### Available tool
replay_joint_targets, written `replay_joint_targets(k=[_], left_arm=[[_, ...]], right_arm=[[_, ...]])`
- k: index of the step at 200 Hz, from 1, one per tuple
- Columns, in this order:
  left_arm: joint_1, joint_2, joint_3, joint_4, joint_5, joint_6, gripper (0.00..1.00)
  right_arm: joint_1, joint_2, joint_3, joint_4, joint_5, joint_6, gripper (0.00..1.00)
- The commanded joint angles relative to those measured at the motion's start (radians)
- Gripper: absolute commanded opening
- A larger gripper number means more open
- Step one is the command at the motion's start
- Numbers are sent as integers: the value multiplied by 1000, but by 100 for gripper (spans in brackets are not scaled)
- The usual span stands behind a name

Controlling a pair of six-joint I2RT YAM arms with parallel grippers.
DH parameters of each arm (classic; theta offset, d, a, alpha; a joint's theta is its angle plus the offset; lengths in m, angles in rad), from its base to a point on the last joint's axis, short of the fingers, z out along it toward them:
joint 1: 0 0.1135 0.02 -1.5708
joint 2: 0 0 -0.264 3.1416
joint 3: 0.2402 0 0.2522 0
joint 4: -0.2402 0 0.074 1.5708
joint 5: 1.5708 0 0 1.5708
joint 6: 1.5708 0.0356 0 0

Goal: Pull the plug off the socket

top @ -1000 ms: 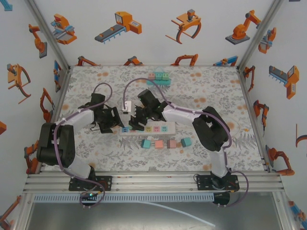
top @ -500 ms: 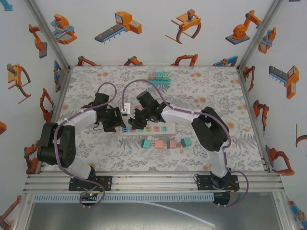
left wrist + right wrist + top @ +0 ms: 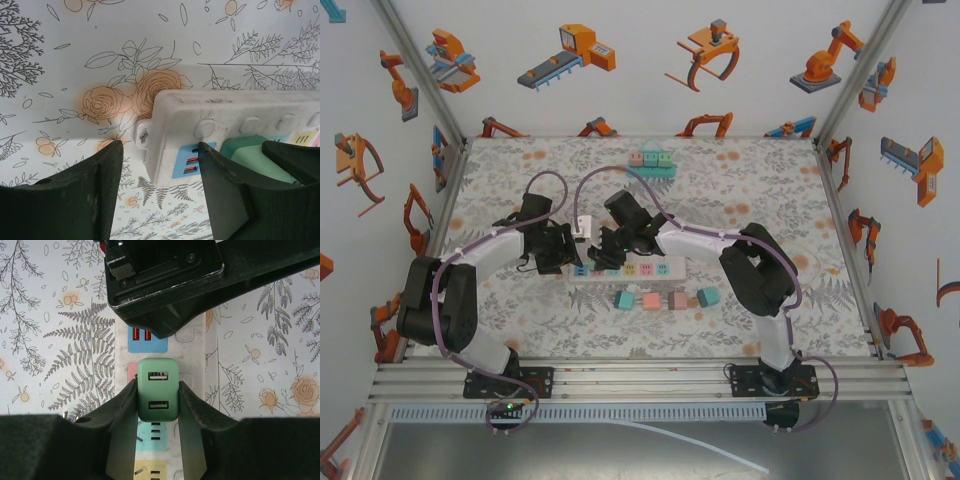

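A white power strip (image 3: 645, 268) lies across the middle of the table. A green plug (image 3: 158, 390) with two USB ports sits in its second socket (image 3: 131, 372), next to the blue end socket (image 3: 146, 337). My right gripper (image 3: 157, 386) is shut on the plug, one finger on each side. My left gripper (image 3: 159, 146) stands open over the strip's left end (image 3: 165, 125). Its right finger (image 3: 220, 185) lies over the blue socket (image 3: 186, 161), and its left finger (image 3: 85, 190) is over the table with a gap to the strip. The plug (image 3: 250, 152) shows just beyond.
My right arm's white wrist camera (image 3: 583, 224) with a cord hangs just behind the strip. A row of coloured blocks (image 3: 660, 299) lies in front of it, and more blocks (image 3: 652, 160) stand at the back edge. The two grippers sit close together.
My right gripper has shut on the green plug. My left gripper has moved right to the strip's end and narrowed.
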Motion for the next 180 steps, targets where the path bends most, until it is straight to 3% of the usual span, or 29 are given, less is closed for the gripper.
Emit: replay_joint_targets(k=[1,180], left_arm=[[-26,65,-44,-87,-115,38,59],[-40,9,-34,-94,-140,33,59]], right_arm=[[-3,-61,0,41,42,-10,24],[-9,-260,-164,214,91,122,15]])
